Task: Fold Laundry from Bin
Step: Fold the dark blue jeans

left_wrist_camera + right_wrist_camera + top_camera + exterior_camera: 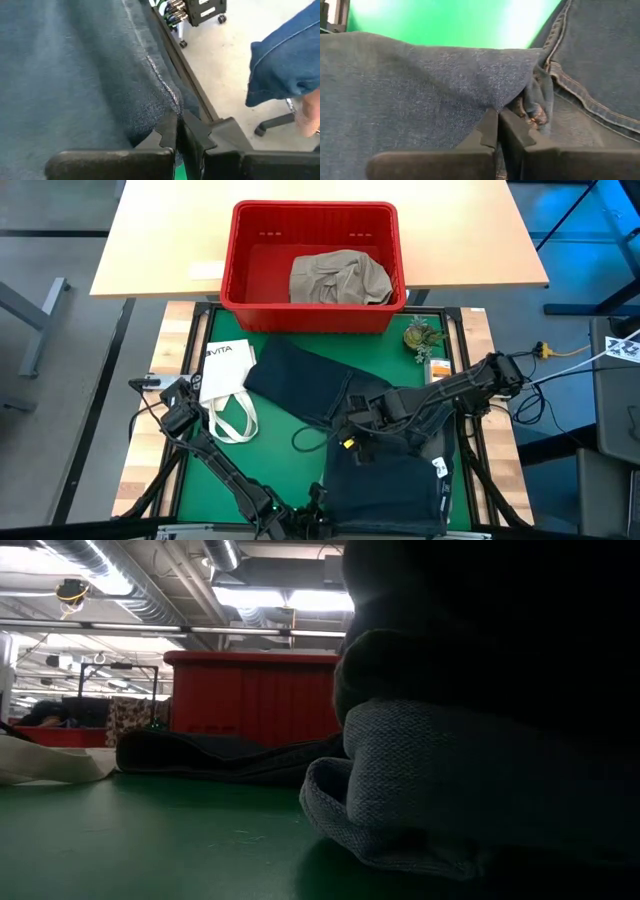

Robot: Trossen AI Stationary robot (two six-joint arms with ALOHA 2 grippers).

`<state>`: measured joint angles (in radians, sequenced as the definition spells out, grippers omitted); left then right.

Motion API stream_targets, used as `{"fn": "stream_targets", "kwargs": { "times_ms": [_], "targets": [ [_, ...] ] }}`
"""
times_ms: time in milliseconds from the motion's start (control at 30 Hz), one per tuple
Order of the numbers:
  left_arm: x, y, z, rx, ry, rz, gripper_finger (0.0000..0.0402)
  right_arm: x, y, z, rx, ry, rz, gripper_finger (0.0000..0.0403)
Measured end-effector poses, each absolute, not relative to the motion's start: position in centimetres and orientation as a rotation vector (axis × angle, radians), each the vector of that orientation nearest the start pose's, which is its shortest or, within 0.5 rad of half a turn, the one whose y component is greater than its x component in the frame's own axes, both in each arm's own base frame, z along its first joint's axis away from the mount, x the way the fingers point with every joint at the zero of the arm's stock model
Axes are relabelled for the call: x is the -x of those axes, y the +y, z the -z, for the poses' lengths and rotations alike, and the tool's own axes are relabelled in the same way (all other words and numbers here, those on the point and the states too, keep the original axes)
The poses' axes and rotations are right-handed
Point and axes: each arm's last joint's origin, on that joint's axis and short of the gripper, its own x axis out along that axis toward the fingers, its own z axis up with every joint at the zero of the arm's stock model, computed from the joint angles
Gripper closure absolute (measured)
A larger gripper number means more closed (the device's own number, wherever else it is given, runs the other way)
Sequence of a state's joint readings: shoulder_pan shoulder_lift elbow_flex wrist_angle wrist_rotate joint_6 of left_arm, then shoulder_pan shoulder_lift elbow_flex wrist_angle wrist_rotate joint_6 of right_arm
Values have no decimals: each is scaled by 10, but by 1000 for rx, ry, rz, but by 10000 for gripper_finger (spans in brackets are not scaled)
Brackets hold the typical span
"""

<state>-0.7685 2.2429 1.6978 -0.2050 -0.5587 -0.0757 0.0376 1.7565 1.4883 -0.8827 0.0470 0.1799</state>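
Note:
Dark blue jeans lie on the green mat, one part stretching toward the far left. My left gripper is shut on them near the table's near edge. My right gripper is shut on them near the mat's middle. In the low view a fold of the jeans fills the near right. The red bin stands on the far side, holding a khaki garment. My left gripper pinches a seamed edge of the jeans between its two fingers, coming in slanting downward. The denim rises to the fingers in a ridge. My right gripper pinches a raised fold of the denim between its two fingers, steeply from above. The cloth tents up to them, and the rest lies on the mat.
A white tote bag with loop handles lies on the mat's left. A small plant and an orange item sit at the far right. A person's blue trouser leg shows beyond the table's edge.

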Motion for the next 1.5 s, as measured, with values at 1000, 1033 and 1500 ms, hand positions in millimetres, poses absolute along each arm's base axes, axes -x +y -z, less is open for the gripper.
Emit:
{"fn": "stream_targets", "kwargs": {
  "times_ms": [1000,1033,1500],
  "targets": [
    [-371,-338,-176,-182,528,196,226,-354,11,-284,-143,1213,72,199],
    [-371,-338,-177,-174,518,197,222,-353,12,-288,-150,1222,59,199],
    [-367,-339,-195,-175,469,196,223,-341,72,-332,-94,1215,-114,198]
  ]
}}
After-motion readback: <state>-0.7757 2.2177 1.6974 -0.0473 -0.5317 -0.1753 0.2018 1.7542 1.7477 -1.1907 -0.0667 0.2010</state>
